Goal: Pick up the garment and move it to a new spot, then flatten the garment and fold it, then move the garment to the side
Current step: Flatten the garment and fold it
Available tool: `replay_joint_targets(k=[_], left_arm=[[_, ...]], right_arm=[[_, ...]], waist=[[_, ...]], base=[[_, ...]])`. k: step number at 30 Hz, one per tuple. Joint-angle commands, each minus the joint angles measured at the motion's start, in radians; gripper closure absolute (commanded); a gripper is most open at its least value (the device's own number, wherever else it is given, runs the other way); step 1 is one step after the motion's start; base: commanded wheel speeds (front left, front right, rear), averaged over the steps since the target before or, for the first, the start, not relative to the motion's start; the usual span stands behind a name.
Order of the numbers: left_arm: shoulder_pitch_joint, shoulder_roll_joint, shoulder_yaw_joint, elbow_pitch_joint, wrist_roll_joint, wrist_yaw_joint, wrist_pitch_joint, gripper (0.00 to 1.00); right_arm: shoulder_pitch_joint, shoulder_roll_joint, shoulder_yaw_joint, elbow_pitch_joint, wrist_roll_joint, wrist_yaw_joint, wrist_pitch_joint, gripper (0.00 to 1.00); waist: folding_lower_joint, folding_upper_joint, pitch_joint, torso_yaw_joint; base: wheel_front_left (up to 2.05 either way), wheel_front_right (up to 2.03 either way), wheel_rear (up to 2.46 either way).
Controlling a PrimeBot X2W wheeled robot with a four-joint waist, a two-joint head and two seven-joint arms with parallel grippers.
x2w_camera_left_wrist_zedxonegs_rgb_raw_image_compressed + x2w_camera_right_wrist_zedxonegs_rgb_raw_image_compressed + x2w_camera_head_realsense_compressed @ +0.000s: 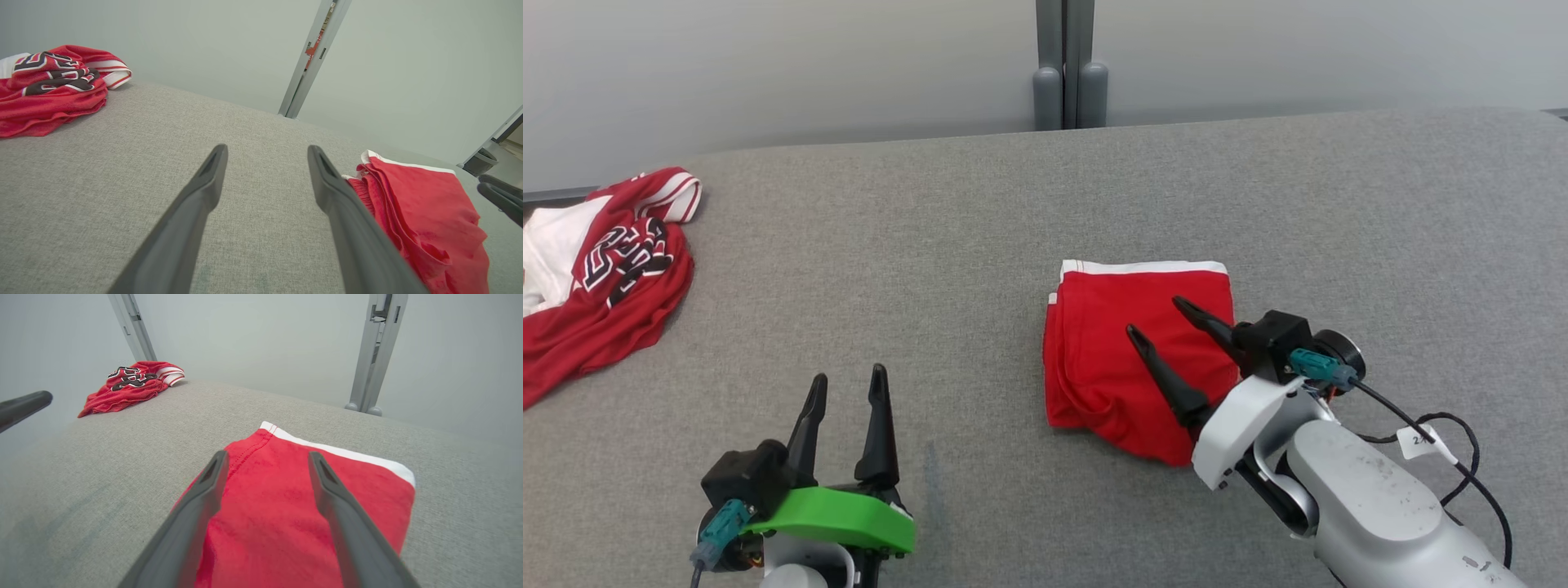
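The garment [1111,343] is a red cloth with a white band, folded into a compact rectangle on the grey table [980,229], right of centre. My right gripper [1153,318] hovers over its near right part, open, with nothing between the fingers; in the right wrist view the garment [282,506] lies under and between the spread fingers [204,490]. My left gripper [848,382] stands open near the front edge, left of the garment, empty. In the left wrist view the garment [425,220] lies to the right of that gripper [267,152].
A crumpled red, white and black jersey [605,269] lies at the table's far left edge, also seen as the jersey [49,85] and the jersey [130,384]. A grey post [1066,65] stands behind the table's far edge. A cable [1454,457] trails from the right wrist.
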Motion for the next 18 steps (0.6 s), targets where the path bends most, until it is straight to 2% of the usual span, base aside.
replay_joint_targets(k=[1, 2, 3, 4, 5, 6, 7, 8, 12, 18], left_arm=[[-0.003, 0.000, -0.002, -0.001, 0.010, -0.008, -0.001, 0.00], [-0.006, -0.001, -0.003, 0.000, 0.010, -0.009, -0.001, 0.00], [-0.010, -0.001, -0.003, 0.002, 0.011, -0.008, -0.001, 0.00], [-0.013, -0.002, -0.004, 0.003, 0.012, -0.010, -0.001, 0.00], [-0.017, -0.002, -0.003, 0.004, 0.013, -0.011, -0.001, 0.00], [-0.019, -0.003, -0.004, 0.005, 0.013, -0.013, -0.001, 0.00], [-0.022, -0.003, -0.003, 0.006, 0.013, -0.013, -0.001, 0.00], [-0.022, -0.004, -0.002, 0.007, 0.014, -0.013, -0.001, 0.00], [-0.030, -0.005, 0.004, 0.010, 0.015, -0.016, -0.001, 0.00], [-0.032, -0.007, 0.015, 0.014, 0.018, -0.017, -0.001, 0.00]], right_arm=[[0.026, 0.003, -0.021, -0.006, -0.054, -0.001, -0.008, 0.00], [0.029, 0.002, -0.019, -0.004, -0.079, -0.001, -0.009, 0.06], [0.032, 0.000, -0.010, 0.004, -0.114, -0.001, -0.008, 0.56], [0.034, -0.001, 0.000, 0.012, -0.139, -0.001, -0.008, 0.62], [0.039, 0.002, 0.011, 0.023, -0.164, -0.001, -0.008, 0.74], [0.041, 0.006, 0.021, 0.034, -0.180, -0.001, -0.009, 0.77], [0.038, 0.010, 0.037, 0.047, -0.205, -0.001, -0.009, 0.96], [0.036, 0.016, 0.053, 0.057, -0.223, -0.001, -0.009, 1.00], [0.033, 0.033, 0.099, 0.098, -0.267, -0.001, -0.010, 1.00], [0.023, 0.058, 0.178, 0.140, -0.241, -0.001, -0.010, 1.00]], waist=[[0.0000, 0.0000, 0.005, 0.001], [0.0000, 0.0000, 0.008, 0.002], [0.0000, 0.0000, 0.010, 0.005], [0.0000, 0.0000, 0.013, 0.009], [0.0000, 0.0000, 0.016, 0.014], [0.0000, 0.0000, 0.019, 0.018], [0.0000, 0.0000, 0.022, 0.024], [0.0000, 0.0000, 0.024, 0.030], [0.0000, 0.0000, 0.034, 0.052], [0.0000, 0.0000, 0.041, 0.067]], base=[[0.00, 0.00, 0.00], [0.00, 0.00, 0.00], [0.00, 0.00, 0.00], [0.00, 0.00, 0.00], [0.00, 0.00, 0.00], [0.00, 0.00, 0.00], [0.00, 0.00, 0.00], [0.00, 0.00, 0.00], [0.00, 0.00, 0.00], [0.00, 0.00, 0.00]])
